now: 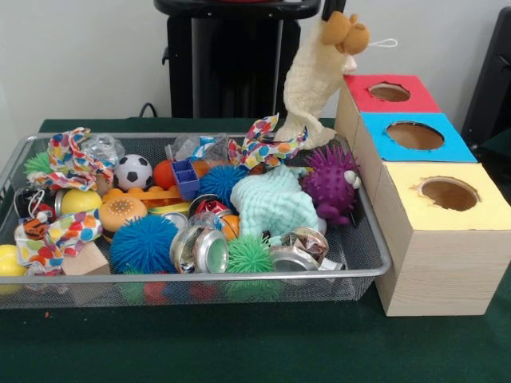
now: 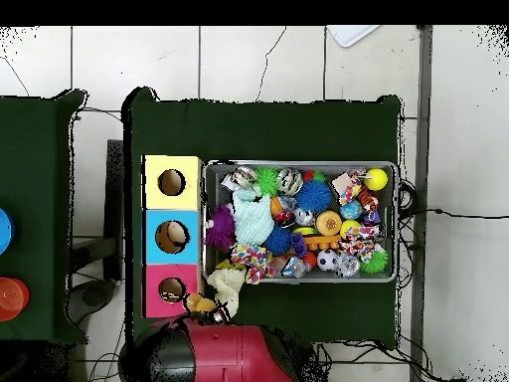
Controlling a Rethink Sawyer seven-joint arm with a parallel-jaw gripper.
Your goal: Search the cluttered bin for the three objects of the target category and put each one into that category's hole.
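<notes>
The wire mesh bin [image 1: 239, 277] is full of toys; it also shows in the overhead view [image 2: 298, 282]. My gripper [image 1: 332, 9] shows only at the top edge, with its fingertips hidden. It holds up the orange-brown bear [image 1: 348, 32], just left of and above the red-surround hole [image 1: 390, 92]. A pale cream fuzzy plush [image 1: 310, 80] hangs with the bear down to the bin's far right corner. From overhead the bear [image 2: 200, 303] and my gripper [image 2: 214, 310] sit beside the red hole [image 2: 171, 289]. A small orange striped tiger [image 1: 33, 229] lies at the bin's left end. I cannot make out the duckling.
The blue-surround hole [image 1: 414, 136] and the yellow-surround hole [image 1: 449, 194] line up in front of the red one. The bin holds a purple spiky hedgehog [image 1: 331, 183], a mint fuzzy cloth [image 1: 271, 203], a blue spiky ball [image 1: 144, 243], a soccer ball [image 1: 133, 171] and tins [image 1: 200, 249].
</notes>
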